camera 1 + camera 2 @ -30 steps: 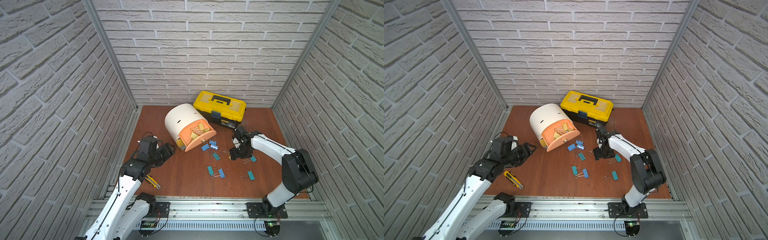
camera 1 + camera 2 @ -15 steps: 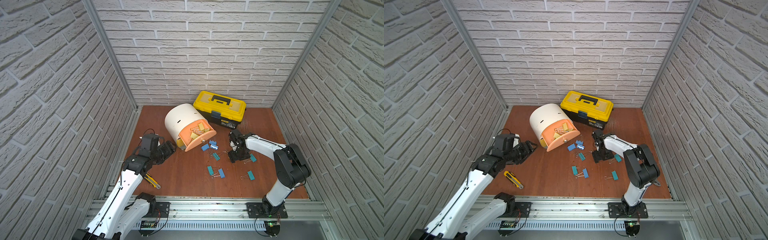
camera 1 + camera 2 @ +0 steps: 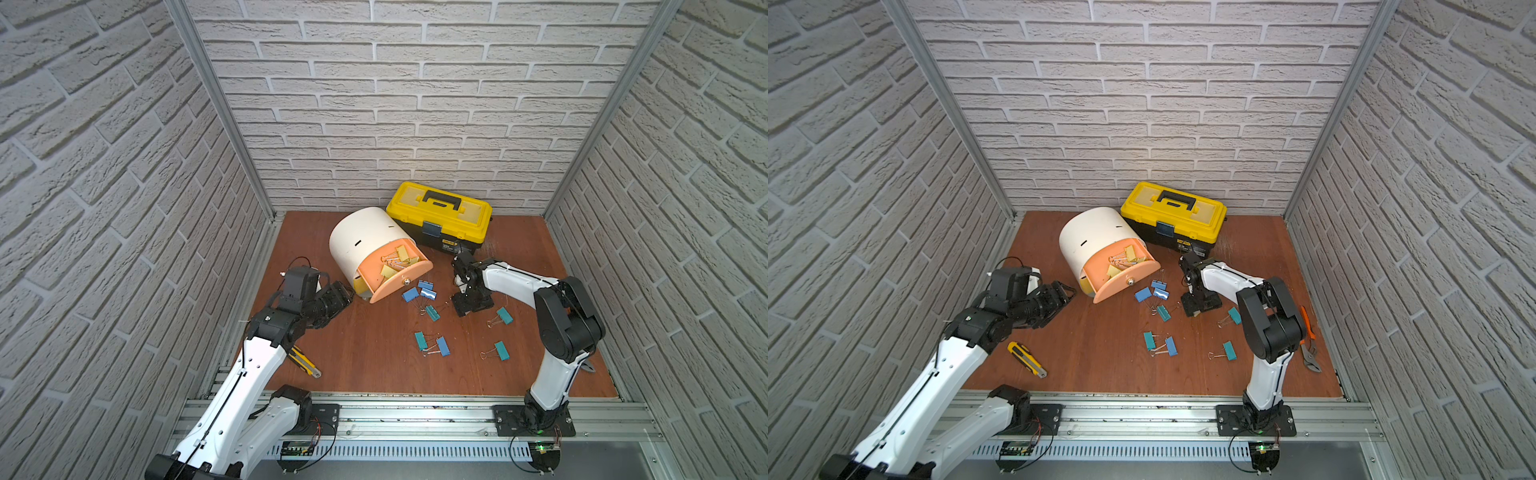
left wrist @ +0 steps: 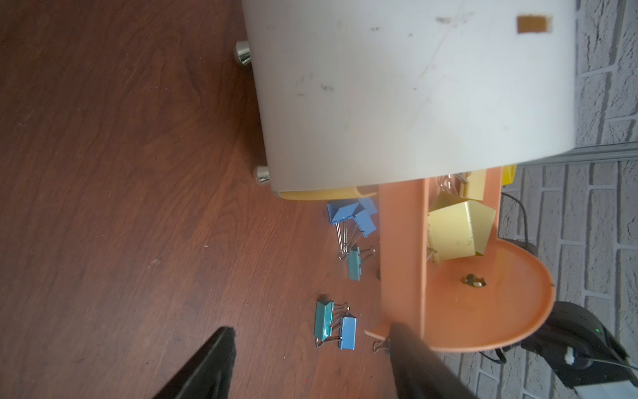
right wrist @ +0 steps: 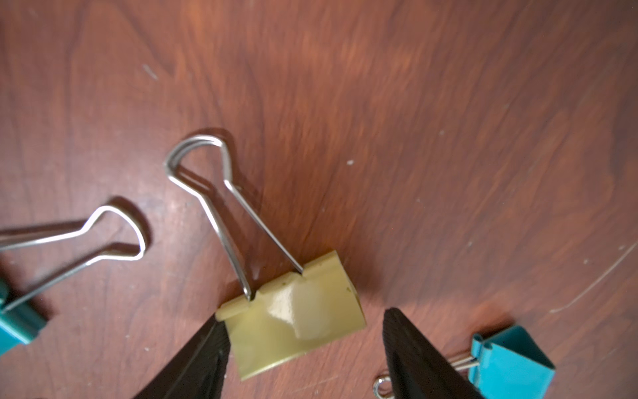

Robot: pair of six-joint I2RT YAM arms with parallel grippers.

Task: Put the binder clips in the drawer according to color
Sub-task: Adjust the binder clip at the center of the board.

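Straddling a yellow binder clip (image 5: 293,324), right hand (image 5: 303,316) spread apart, one tip touching.

Top views high, downward, same scene, wrist views close, left seemingly beside drawer (image 4: 379,86)

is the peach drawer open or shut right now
Open. The peach drawer stands pulled out of the white cabinet, and yellow binder clips show inside it from above in both top views.
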